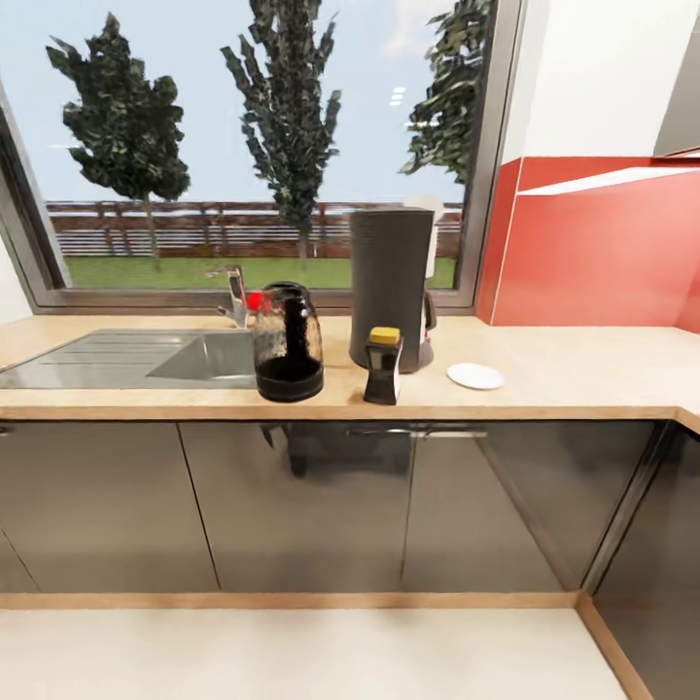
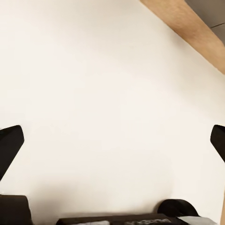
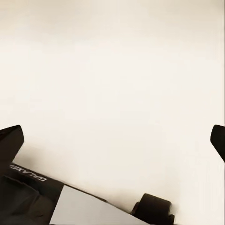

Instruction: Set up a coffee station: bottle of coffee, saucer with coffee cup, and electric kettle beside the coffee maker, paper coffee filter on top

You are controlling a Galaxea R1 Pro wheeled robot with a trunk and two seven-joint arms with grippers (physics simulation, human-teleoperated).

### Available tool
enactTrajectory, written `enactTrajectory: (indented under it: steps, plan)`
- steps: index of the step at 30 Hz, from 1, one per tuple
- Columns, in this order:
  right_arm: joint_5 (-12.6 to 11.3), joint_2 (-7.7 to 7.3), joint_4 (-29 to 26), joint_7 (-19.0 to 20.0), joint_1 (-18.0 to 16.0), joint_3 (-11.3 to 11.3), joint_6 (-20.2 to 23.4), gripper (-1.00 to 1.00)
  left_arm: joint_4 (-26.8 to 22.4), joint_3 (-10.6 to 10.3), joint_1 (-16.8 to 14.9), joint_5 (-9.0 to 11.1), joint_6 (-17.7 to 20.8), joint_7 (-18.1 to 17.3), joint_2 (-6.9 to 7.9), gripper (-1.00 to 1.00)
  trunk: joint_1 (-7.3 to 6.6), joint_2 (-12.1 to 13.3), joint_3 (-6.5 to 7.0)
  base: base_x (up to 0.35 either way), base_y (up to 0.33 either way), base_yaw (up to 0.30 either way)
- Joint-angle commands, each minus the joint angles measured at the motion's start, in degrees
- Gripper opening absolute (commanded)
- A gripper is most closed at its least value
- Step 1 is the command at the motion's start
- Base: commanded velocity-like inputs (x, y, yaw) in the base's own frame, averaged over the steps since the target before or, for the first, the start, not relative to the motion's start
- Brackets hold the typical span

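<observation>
Head view showed the tall dark cylindrical coffee maker point(image 1: 391, 287) on the pale wood countertop point(image 1: 583, 374), with the yellow-capped coffee bottle point(image 1: 383, 366) in front, glossy black kettle point(image 1: 288, 341) to its left, white round saucer point(image 1: 475, 375) to its right, steel sink point(image 1: 126, 357) beyond. Left gripper point(image 2: 112, 143) and right gripper point(image 3: 112, 140) spread wide over cream floor point(image 2: 103, 93).

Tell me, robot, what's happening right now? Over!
Both grippers open, empty, over floor. Kettle, coffee bottle, saucer beside coffee maker. Nothing blocking.
</observation>
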Motion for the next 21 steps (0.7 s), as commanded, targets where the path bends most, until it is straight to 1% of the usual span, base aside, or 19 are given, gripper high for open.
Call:
enactTrajectory:
  steps: [1, 2, 3, 4, 6, 11, 17, 19, 21]
  plan:
    - [0.58, 0.06, 0.01, -0.27, -0.05, -2.22, -0.41, 1.0, 0.04, -0.43, 0.2, 0.58, 0.15, -0.17, 0.04, 1.0, -0.01, -0.03, -0.06, 0.0, 0.0, 0.266]
    - [0.58, 0.06, 0.01, -0.73, -0.05, -4.02, -0.41, 1.0, 0.04, -0.39, 0.43, 0.59, 0.15, -0.18, 0.1, 1.0, -0.01, -0.03, -0.06, 0.0, 0.0, 0.267]
    - [0.58, 0.08, 0.02, -1.41, -0.05, -7.25, -0.41, 1.0, 0.08, -0.27, 0.79, 0.6, 0.16, -0.22, 0.24, 1.0, -0.01, -0.03, -0.06, 0.0, 0.0, 0.267]
    - [0.58, 0.08, 0.02, -1.61, -0.05, -8.49, -0.41, 1.0, 0.09, -0.19, 0.92, 0.61, 0.16, -0.24, 0.28, 1.0, -0.01, -0.03, -0.06, 0.0, 0.0, 0.267]
    - [0.78, 0.3, 0.03, -2.38, -0.05, -12.13, -0.54, 1.0, 0.13, 0.18, 1.3, 0.62, 0.17, -0.31, 0.27, 1.0, -0.01, -0.03, -0.06, 0.0, 0.0, 0.268]
    - [0.95, 0.55, 0.07, -2.57, -0.05, -13.06, -0.64, 1.0, 0.09, 0.29, 1.41, 0.63, 0.17, -0.33, 0.27, 1.0, -0.01, -0.03, -0.06, 0.0, 0.0, 0.268]
    - [1.01, 0.69, 0.11, -2.55, -0.05, -13.03, -0.67, 1.0, 0.06, 0.32, 1.44, 0.63, 0.17, -0.26, 0.26, 1.0, -0.01, -0.03, -0.06, 0.0, 0.0, 0.269]
    - [1.01, 0.7, 0.12, -2.53, -0.05, -13.02, -0.67, 1.0, 0.06, 0.32, 1.44, 0.63, 0.17, -0.25, 0.26, 1.0, -0.01, -0.03, -0.06, 0.076, 0.0, 0.197]
    - [1.01, 0.71, 0.12, -2.49, -0.05, -13.01, -0.64, 1.0, 0.06, 0.32, 1.44, 0.63, 0.17, -0.25, 0.26, 1.0, -0.01, -0.03, -0.06, 0.223, 0.035, 0.081]
